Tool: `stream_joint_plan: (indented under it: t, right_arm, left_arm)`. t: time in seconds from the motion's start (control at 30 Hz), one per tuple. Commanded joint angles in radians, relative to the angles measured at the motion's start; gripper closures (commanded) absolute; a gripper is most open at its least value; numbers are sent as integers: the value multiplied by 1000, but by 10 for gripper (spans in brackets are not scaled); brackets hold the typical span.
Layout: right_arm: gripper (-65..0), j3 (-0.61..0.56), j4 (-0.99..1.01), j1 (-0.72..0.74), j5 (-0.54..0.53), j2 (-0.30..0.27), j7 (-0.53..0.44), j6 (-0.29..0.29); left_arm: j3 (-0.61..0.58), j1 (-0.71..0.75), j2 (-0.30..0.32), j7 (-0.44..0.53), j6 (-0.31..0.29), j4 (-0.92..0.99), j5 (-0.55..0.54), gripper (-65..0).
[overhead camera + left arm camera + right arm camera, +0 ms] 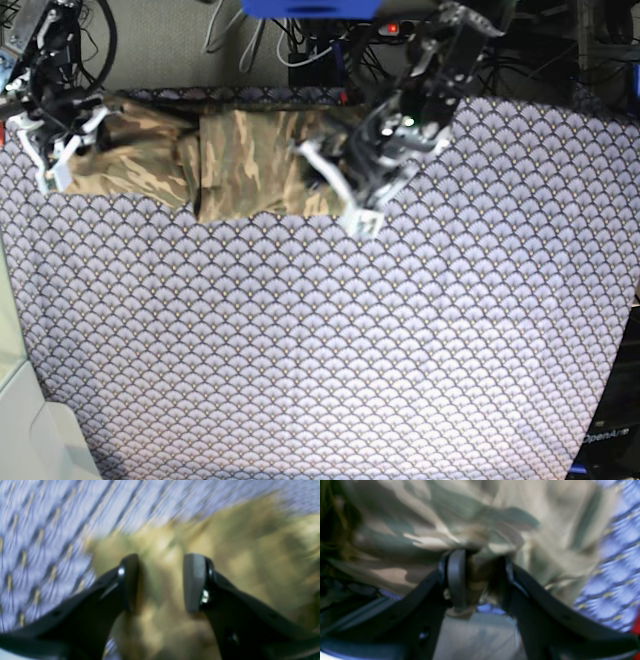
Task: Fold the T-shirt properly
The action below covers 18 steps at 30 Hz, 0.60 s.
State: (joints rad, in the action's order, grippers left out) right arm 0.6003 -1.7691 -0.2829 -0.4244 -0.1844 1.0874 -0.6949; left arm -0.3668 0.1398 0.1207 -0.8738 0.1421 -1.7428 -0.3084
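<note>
The camouflage-print soft cloth T-shirt (240, 160) in olive, brown and tan lies along the 12 o'clock edge of the purple scallop-patterned table cloth (320, 340), stretched from about 10 o'clock to 12 o'clock in the base view, partly folded with a seam-like step near its middle.

The left gripper (160, 582) hovers over the shirt's end nearest 12 o'clock. In the left wrist view its jaws stand well apart, with blurred camouflage cloth visible in the gap between them; nothing is clamped.

The right gripper (476, 580) sits at the shirt's 10 o'clock end. In the right wrist view its jaws stand part-way apart and frame, but do not pinch, a bunched fold of the camouflage fabric, which fills the gap and drapes above and around the fingers (456, 577).
</note>
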Motion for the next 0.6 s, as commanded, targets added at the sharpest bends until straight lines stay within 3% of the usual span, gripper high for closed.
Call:
stream_joint_plan:
  t: [0.0, 0.47, 0.57]
  right_arm:
    - [-219, 7, -33, 1, -11, -13, -11, -3]
    - [-224, 60, -94, 3, -11, -14, 70, -3]
    - [-268, 62, -94, 6, -11, -19, 72, -3]
  left_arm:
    - [1, -15, 3, 21, -9, 4, -11, -284]
    - [-1, -16, 12, 97, -9, 151, -11, -288]
    - [1, -15, 17, 94, -9, 148, -11, -288]
